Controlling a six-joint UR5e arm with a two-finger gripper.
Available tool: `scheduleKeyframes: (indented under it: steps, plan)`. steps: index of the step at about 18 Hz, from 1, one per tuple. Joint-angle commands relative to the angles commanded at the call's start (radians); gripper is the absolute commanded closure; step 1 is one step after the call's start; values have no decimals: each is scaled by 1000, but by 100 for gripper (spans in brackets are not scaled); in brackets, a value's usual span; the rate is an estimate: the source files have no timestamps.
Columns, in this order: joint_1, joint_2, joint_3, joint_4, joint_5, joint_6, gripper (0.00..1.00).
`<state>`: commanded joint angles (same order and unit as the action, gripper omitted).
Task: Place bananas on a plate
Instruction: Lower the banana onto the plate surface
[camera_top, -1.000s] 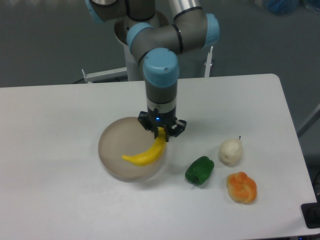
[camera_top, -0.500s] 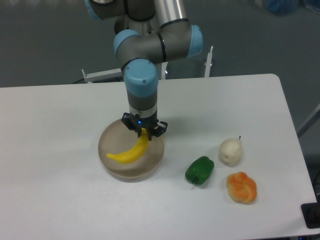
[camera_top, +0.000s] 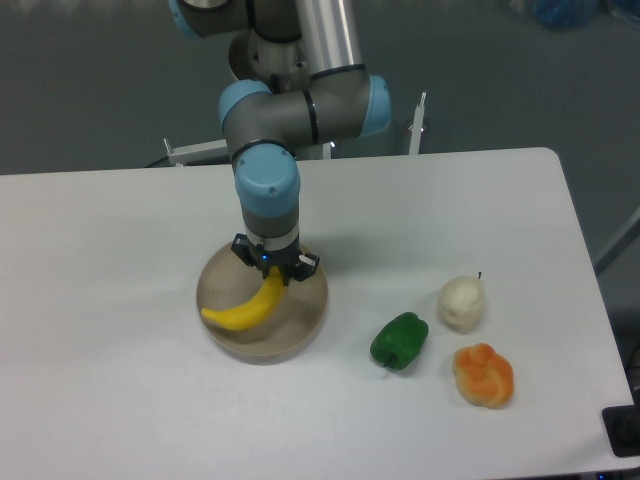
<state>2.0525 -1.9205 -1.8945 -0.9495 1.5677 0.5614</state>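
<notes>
A curved yellow banana (camera_top: 243, 307) hangs over the left half of the round beige-grey plate (camera_top: 300, 320), its free tip reaching the plate's left rim. My gripper (camera_top: 274, 274) points straight down above the plate's middle and is shut on the banana's upper right end. I cannot tell whether the banana touches the plate.
To the right of the plate lie a green pepper (camera_top: 400, 340), a whitish garlic-like bulb (camera_top: 462, 303) and a lumpy orange-brown bread roll. The table's right edge runs close to these. The robot's base stands behind the plate at the far edge.
The gripper has carried the banana leftward, from the plate's right rim to over its middle and left half. The other items stay put.
</notes>
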Motion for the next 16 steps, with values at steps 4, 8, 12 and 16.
scheduleKeyframes:
  steps: [4,8,12,16]
  plan:
    - [-2,-8,0,0,-2,3,75]
    - [-3,-21,6,0,-2,9,75]
    - [-3,-29,15,0,-2,12,73]
    - [0,-25,34,0,0,14,18]
